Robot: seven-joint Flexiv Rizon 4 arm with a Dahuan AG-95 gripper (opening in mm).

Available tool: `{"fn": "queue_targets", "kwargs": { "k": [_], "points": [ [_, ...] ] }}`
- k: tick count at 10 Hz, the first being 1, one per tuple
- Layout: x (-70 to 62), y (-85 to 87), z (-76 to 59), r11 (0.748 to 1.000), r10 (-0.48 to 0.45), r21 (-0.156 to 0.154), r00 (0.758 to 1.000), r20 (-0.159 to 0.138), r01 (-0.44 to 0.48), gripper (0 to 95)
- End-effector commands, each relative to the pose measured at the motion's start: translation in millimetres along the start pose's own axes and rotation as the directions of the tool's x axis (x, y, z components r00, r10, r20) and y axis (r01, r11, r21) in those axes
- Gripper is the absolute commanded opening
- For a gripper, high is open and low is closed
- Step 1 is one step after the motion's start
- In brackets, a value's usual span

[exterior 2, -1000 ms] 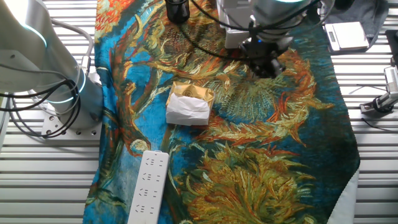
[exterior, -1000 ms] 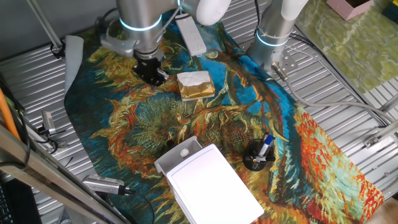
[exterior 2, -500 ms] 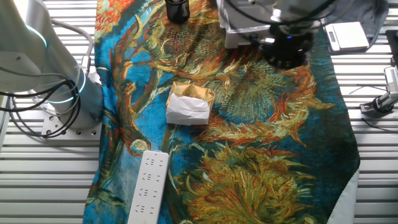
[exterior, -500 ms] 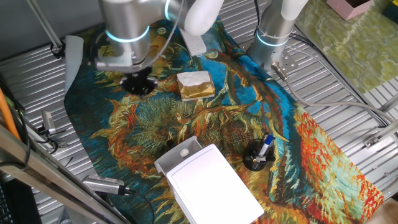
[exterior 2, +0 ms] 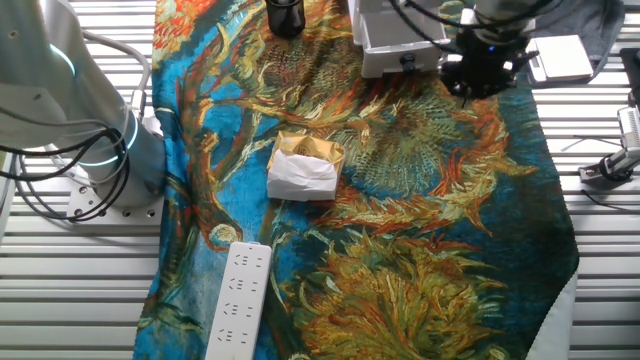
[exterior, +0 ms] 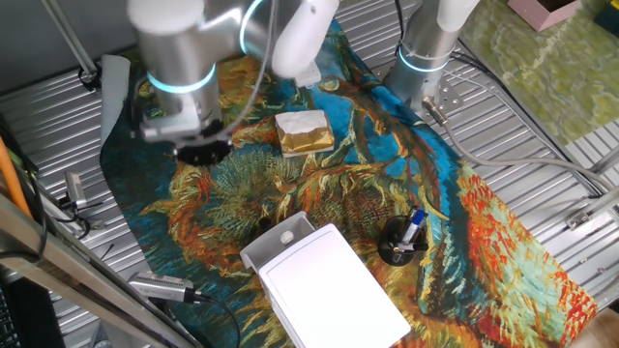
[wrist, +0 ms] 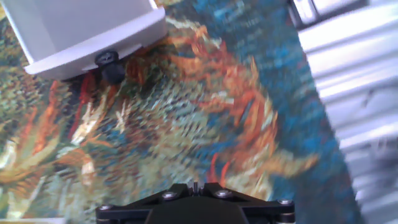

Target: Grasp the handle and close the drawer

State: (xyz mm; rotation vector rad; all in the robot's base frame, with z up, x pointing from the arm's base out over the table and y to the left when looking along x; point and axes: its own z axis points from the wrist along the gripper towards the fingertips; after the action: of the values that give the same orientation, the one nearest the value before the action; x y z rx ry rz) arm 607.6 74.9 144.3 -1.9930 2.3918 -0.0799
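Approach step: my gripper (exterior: 202,151), finger state indiscernible, hangs well apart from the handle (exterior: 286,236) on the open drawer (exterior: 276,241) at upper left in the hand view; next I must close in.

A cloth (exterior: 242,184) with blue, orange and yellow sunflower pattern lies under the white box (exterior: 334,290), light-grey drawer (exterior: 276,242) and gold-and-white packet (exterior: 304,131).

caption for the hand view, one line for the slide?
Hand view: open drawer with its handle at upper left, above the patterned cloth.
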Motion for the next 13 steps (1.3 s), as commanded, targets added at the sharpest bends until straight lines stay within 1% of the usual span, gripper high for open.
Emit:
{"fn": "queue_targets", "kwargs": {
  "k": [1, 3, 4, 5, 7, 8, 9, 12, 13],
  "points": [
    [-16.1, 1.3, 10.4, 0.999, -0.038, 0.005, 0.999, -0.012, 0.038, 0.0],
    [-23.9, 2.8, 17.7, 0.999, -0.042, 0.005, 0.999, -0.017, 0.042, 0.0],
    [-26.6, 4.7, 20.8, 0.999, -0.041, 0.005, 0.999, -0.013, 0.041, 0.0],
    [-29.9, 7.7, 23.2, 0.999, -0.048, 0.003, 0.999, -0.003, 0.048, 0.0],
    [-32.6, 9.8, 25.4, 0.999, -0.050, -0.008, 0.997, 0.055, 0.050, 0.0],
    [-32.9, 9.6, 25.9, 0.997, -0.066, -0.020, 0.992, 0.106, 0.069, 0.0],
    [-32.9, 9.6, 25.9, 0.996, -0.076, -0.031, 0.989, 0.127, 0.081, 0.0],
    [-32.9, 9.6, 25.9, 0.995, -0.081, -0.038, 0.987, 0.138, 0.087, 0.0],
    [-32.9, 9.6, 25.9, 0.995, -0.080, -0.047, 0.980, 0.183, 0.090, 0.0]
  ]
}}
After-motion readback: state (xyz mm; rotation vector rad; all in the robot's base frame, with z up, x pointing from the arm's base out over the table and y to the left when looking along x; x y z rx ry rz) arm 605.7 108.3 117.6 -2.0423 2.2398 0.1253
